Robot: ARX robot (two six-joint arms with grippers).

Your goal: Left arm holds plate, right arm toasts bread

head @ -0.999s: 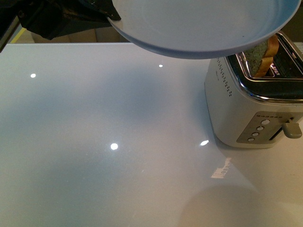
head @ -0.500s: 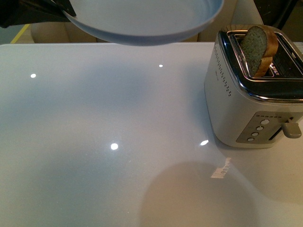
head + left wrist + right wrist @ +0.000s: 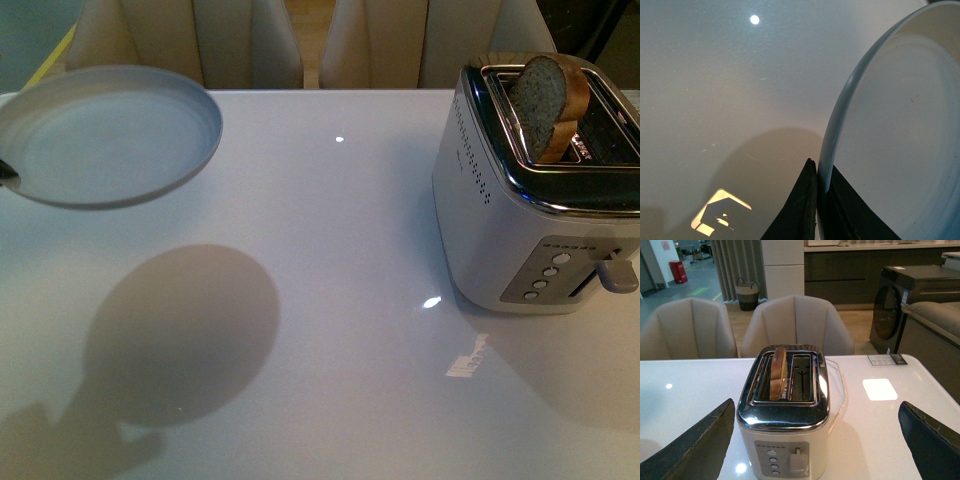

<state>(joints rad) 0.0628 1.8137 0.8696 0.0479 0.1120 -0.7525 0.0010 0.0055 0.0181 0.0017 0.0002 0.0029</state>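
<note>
The pale blue-grey plate (image 3: 105, 135) hovers above the table's far left, roughly level. Only a dark sliver of my left gripper (image 3: 5, 172) shows at the frame's edge. In the left wrist view the left gripper (image 3: 817, 172) is shut on the rim of the plate (image 3: 890, 125), one black finger on each side. The bread (image 3: 545, 100) stands upright in the left slot of the toaster (image 3: 520, 230), its rounded top sticking out. In the right wrist view my right gripper (image 3: 816, 407) is open and wide apart in front of the toaster (image 3: 785, 420) and the bread (image 3: 778, 372), touching neither.
The glossy white table (image 3: 330, 220) carries the plate's shadow (image 3: 185, 335) and a small label (image 3: 467, 358). The toaster's lever (image 3: 618, 272) is up. Beige chairs (image 3: 250, 40) stand behind the table's far edge.
The plate has swung from the upper middle of the front view to the far left and lower, uncovering the toaster. Bread and toaster have not moved.
</note>
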